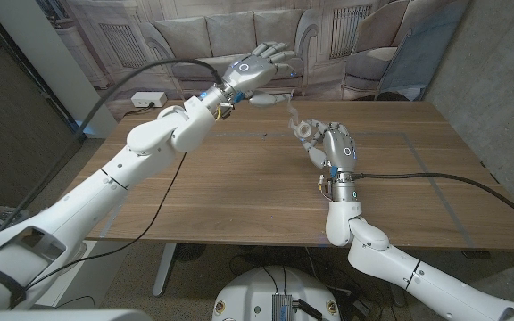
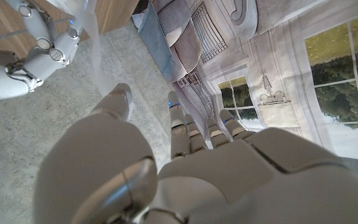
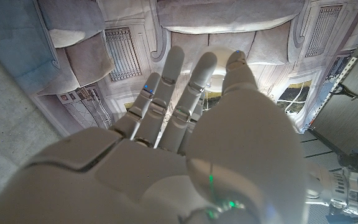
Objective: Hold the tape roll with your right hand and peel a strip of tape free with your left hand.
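Two arms reach over our wooden table (image 1: 239,192), and we take them from the left. Our left hand (image 1: 259,65) is raised above the table's far edge, left of its middle, fingers mostly stretched out toward the printed backdrop (image 1: 194,36). From its thumb side a pale, see-through strip of tape (image 1: 288,109) runs down and to the right. In the left wrist view the same strip (image 2: 94,43) rises from beside the thumb (image 2: 114,102) toward the other hand (image 2: 39,53), so we read the strip's free end as clinging to the left thumb, though the contact itself is too small to see clearly.

Right of that, near the middle of the table toward its far edge, our right hand (image 1: 335,147) stands with fingers curled around a small tape roll (image 1: 303,130), held well above the wood. The strip joins the roll at its upper side. In the right wrist view the roll (image 3: 219,81) shows as a pale disc behind the fingertips (image 3: 205,62) of the right hand (image 3: 185,149).

A dark cable (image 1: 444,178) crosses the table's right part to the right wrist.
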{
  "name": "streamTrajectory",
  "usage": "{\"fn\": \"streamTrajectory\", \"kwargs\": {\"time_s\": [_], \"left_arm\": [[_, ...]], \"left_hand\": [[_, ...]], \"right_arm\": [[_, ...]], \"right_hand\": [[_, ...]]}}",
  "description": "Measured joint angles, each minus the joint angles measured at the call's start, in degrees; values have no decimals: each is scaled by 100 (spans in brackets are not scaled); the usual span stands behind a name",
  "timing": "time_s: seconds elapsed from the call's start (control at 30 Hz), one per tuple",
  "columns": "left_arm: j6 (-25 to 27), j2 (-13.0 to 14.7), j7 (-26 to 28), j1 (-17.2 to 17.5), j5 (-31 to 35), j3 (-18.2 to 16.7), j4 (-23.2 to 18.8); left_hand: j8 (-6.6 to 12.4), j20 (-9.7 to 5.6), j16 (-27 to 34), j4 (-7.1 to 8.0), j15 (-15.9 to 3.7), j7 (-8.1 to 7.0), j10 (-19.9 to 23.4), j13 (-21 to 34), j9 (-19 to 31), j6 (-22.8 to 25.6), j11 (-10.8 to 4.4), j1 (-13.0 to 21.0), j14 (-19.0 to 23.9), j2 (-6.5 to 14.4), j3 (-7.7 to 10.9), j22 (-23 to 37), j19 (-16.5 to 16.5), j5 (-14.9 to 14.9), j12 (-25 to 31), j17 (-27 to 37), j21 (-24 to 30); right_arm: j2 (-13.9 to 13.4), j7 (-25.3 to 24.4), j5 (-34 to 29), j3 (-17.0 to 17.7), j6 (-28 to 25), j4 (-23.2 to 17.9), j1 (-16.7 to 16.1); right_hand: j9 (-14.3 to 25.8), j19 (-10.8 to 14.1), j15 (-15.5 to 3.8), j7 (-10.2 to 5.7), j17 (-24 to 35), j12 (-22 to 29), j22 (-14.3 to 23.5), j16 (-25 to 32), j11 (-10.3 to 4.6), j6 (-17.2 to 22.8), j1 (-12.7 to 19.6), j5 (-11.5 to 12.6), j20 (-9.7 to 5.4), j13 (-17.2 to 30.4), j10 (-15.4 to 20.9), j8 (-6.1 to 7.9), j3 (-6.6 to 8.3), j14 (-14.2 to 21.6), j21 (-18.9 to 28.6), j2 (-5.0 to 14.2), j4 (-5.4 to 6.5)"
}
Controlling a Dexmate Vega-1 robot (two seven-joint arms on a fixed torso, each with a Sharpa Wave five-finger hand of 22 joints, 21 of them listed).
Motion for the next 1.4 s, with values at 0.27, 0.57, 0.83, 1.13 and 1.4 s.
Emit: {"fn": "streamTrajectory", "kwargs": {"time_s": [0.27, 0.57, 0.83, 1.13, 1.4], "left_arm": [[-211, 9, -562, -50, -1163, -170, 118], [-223, 236, -1679, -379, -2743, -217, 199], [-104, 573, -2473, -753, -3742, -188, 123], [-150, 769, -2576, -774, -4176, -276, 40], [-275, 882, -2478, -709, -4353, -357, 38]], "left_hand": [[-185, 75, 0, 125, 154, 70, -225, 27, 26, -409, 225, -277, -154, 36, -77, 27, -28, 43, -45, 0, 0], [-438, 197, -45, 149, 409, 141, -795, 54, 102, -1093, 462, -411, -638, 86, -101, 69, -7, 88, -84, -16, -45], [-553, 228, -45, 123, 490, 145, -1095, 80, 133, -1496, 623, -432, -757, 64, -127, 79, -39, 88, -133, -35, -45], [-553, 227, -45, 123, 489, 144, -1125, 80, 159, -1556, 653, -431, -756, 63, -126, 107, -39, 88, -133, -44, -45], [-553, 258, -45, 123, 489, 123, -1125, 80, 159, -1577, 653, -431, -756, 63, -126, 107, -7, 88, -133, -43, -45]], "right_arm": [[12, -1, -31, -25, -51, -31, -3], [34, 16, -61, -56, -118, -58, -4], [63, 34, -87, -86, -145, -63, 15], [85, 49, -98, -117, -149, -61, 49], [126, 53, -122, -128, -197, -60, 76]], "right_hand": [[0, 0, 0, 0, 6, -22, 0, 0, 0, 0, -1, -2, 0, 0, 0, 0, 0, 0, 19, 1, 0], [0, 1, 0, 0, 7, -22, -22, 0, 0, 0, -3, 27, 0, 0, 0, 0, 0, 0, 57, 3, 0], [0, -30, 1, 0, 6, -22, -26, 0, 0, 0, -3, 26, 31, 0, 0, 0, 0, -1, 101, 3, 0], [0, -51, 1, 0, 6, -22, -51, 0, 0, 0, -3, 25, 10, 10, 0, 0, 0, 0, 122, 3, 0], [0, -51, 1, 0, 6, -44, -53, -22, 0, 0, -1, 24, 10, 10, 0, 0, 0, -1, 146, 1, 0]]}}
